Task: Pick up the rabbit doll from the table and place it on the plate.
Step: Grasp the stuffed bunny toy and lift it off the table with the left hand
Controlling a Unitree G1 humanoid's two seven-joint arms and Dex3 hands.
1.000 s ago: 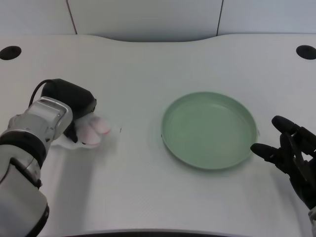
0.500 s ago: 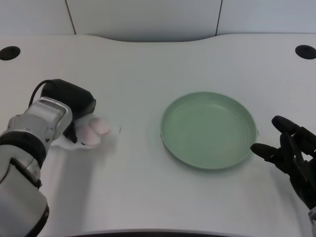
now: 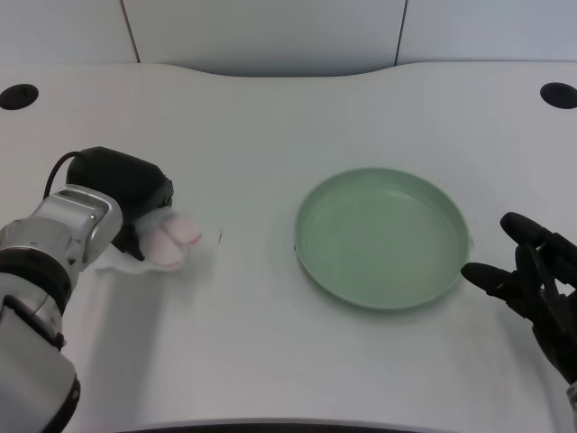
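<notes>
I see my left robot hand (image 3: 126, 185) half open over the rabbit doll (image 3: 167, 239) at the left of the white worktop (image 3: 270, 117) — pink and white fluff pokes out beneath it. The green plate (image 3: 383, 236) sits well apart, to the right.

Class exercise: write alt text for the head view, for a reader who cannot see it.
The left robot hand covers a white and pink rabbit doll at the left of a white table; whether it grips the doll cannot be seen. To the right stands an empty green plate, and the right robot hand waits beyond it.
</notes>
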